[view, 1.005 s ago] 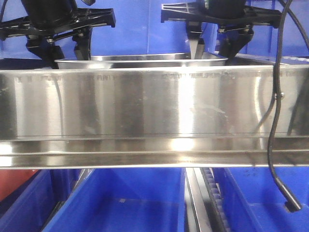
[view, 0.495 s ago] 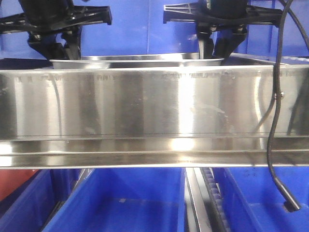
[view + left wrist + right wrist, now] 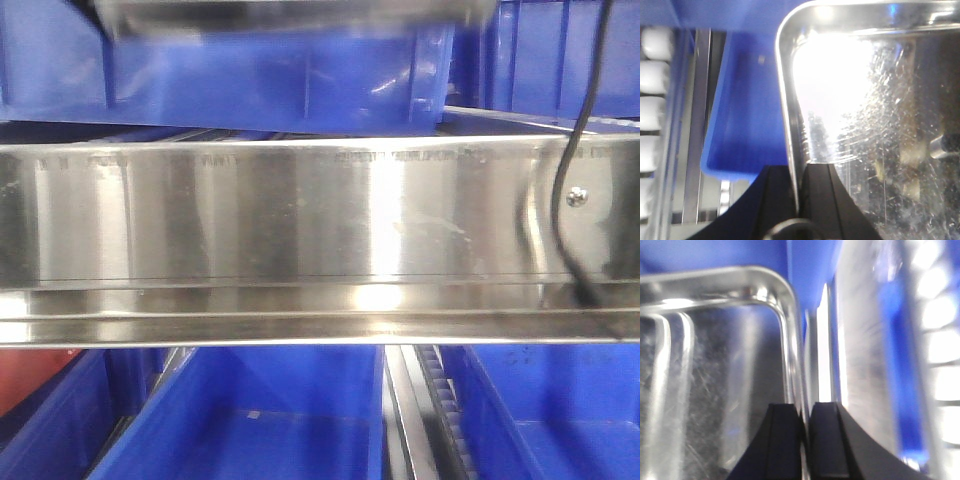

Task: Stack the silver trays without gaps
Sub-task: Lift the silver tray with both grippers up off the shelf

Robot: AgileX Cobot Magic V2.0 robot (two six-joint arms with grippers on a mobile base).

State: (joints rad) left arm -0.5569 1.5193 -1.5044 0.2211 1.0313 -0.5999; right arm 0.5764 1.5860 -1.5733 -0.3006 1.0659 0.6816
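Two claws (image 3: 798, 172) (image 3: 805, 412) pinch silver tray (image 3: 865, 100) rims.

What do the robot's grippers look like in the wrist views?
Both the left gripper and right gripper show two broad, flat, matte black fingers with blunt tips. A dark ring-shaped part sits at the left one's base. No markings show; the arms are out of view.

I can read nothing for certain from here. Along the top edge of the steel shelf rail (image 3: 300, 215) I see no printed characters.
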